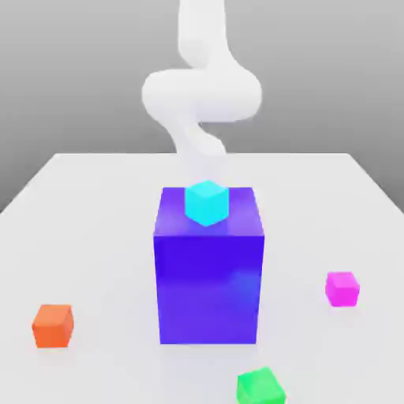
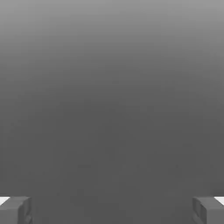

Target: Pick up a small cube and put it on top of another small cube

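Observation:
The small magenta cube [image 1: 342, 288] sits on the white table at the exterior view's right, apart from everything else. A big blue block [image 1: 208, 264] stands in the middle with a cyan cube [image 1: 207, 202] on its top face. My white arm [image 1: 201, 95] rises behind the block. In the hand view my gripper [image 2: 112, 211] is open, its grey fingertips [image 2: 17, 209] far apart with nothing between them, facing a plain grey background.
An orange cube [image 1: 53, 325] lies on the table [image 1: 95, 213] at the exterior view's left. A green cube [image 1: 260, 387] sits near the front edge, right of the block's base.

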Motion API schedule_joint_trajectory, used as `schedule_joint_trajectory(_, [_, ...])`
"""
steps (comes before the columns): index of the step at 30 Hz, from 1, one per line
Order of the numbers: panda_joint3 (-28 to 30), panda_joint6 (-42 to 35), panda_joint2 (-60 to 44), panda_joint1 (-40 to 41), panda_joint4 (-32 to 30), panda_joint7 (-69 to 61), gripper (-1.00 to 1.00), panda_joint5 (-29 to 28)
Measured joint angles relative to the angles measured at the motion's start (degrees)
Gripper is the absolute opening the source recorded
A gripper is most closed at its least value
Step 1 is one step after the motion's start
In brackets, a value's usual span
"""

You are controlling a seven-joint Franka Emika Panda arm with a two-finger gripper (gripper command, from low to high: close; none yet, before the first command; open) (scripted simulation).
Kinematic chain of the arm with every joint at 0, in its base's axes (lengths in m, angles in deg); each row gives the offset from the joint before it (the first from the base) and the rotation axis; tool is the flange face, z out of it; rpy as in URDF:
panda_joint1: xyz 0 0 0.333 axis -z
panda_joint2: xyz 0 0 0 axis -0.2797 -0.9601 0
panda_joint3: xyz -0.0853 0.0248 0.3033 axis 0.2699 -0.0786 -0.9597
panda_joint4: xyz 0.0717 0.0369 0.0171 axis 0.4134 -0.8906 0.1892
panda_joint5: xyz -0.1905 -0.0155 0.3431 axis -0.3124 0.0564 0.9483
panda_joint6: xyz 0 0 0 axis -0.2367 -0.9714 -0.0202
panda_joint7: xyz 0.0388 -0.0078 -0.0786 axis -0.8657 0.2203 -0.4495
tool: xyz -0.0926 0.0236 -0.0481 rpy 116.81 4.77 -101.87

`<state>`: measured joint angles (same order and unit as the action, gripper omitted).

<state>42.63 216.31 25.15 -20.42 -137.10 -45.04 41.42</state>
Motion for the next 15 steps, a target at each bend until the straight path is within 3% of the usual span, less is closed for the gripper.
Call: schedule_joint_trajectory(15, [-3.38, 16.59, -26.28, -22.17, -14.95, -28.72, 0.0, 5.93])
